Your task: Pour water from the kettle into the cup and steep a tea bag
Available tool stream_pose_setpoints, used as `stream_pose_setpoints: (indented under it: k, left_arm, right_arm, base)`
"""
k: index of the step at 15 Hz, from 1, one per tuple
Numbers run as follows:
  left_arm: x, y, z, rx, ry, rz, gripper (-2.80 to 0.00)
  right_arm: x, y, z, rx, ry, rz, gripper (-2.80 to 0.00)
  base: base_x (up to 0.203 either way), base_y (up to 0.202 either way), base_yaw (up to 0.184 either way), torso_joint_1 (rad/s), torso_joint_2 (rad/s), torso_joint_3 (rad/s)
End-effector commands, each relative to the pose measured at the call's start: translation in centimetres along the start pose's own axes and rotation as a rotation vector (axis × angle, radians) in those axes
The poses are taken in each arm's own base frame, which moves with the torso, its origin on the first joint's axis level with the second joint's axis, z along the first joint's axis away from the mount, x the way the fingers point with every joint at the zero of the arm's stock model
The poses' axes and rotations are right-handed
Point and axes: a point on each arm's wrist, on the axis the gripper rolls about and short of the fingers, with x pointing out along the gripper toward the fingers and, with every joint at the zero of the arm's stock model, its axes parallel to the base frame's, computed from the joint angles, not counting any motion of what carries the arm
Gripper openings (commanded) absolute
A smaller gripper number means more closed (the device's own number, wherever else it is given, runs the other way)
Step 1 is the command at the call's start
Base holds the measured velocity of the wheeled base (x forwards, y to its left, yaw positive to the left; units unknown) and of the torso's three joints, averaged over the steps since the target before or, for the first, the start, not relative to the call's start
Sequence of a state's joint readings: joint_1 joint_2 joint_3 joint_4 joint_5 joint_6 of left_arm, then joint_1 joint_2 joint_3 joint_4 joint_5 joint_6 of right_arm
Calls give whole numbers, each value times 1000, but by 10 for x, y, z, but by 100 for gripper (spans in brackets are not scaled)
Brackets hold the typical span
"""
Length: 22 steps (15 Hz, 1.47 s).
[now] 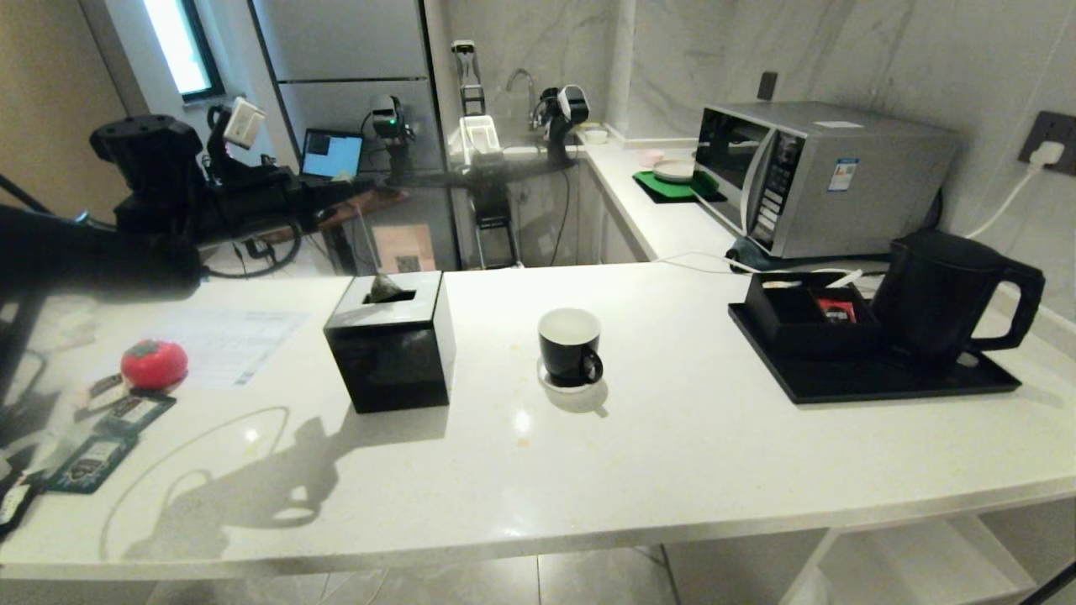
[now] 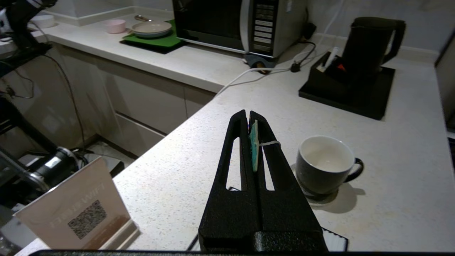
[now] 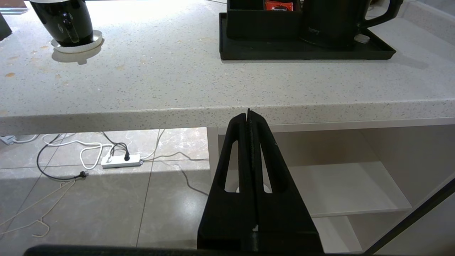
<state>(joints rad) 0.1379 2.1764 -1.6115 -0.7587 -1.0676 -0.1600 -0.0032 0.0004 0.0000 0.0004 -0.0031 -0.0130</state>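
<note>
White stone formed the desk, and the things lay across it from left edge to right. Near the left edge sat a red tomato-shaped object with several flat dark sachets beside it. Further along stood the black tissue box, and what looked like the tea bag, small and pale, hung over its top on a thin string. The cup stood on its saucer near the middle of the desk, its white inside apparently empty and dry. Toward the right edge, the kettle stood upright on a black tray, next to a small black organiser holding a red packet.

By the look of it the task was at an early stage: no water showed in the cup, the kettle stood untouched, and the bag was not yet in the cup. Pouring and steeping were both left.

The left gripper was raised above the desk, aimed toward the far edge with the cup just beside its line; its fingers were pressed narrow on a small green paper tag with white string looped around it. The right gripper hung below the desk's near edge, fingers tight together and holding nothing.
</note>
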Motion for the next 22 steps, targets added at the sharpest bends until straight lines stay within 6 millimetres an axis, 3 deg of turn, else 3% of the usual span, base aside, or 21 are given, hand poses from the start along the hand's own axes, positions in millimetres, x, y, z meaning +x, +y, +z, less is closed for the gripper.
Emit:
stream_pose_setpoints:
  k: [1,17,22]
  left_arm:
    - [3,6,-6,0,-2,8,-280]
    - [12,5,-9,2,-5,1,-280]
    - [8,2,-21,-4,6,4,-280]
  right_arm:
    - [0,0,0,-1,1,0,-280]
    - [0,0,0,-1,1,0,-280]
    - [0,0,0,-1,2,0,-280]
  base:
    - [0,0,0,0,0,0]
    - [0,0,0,0,0,0]
    - [0,0,0,0,0,0]
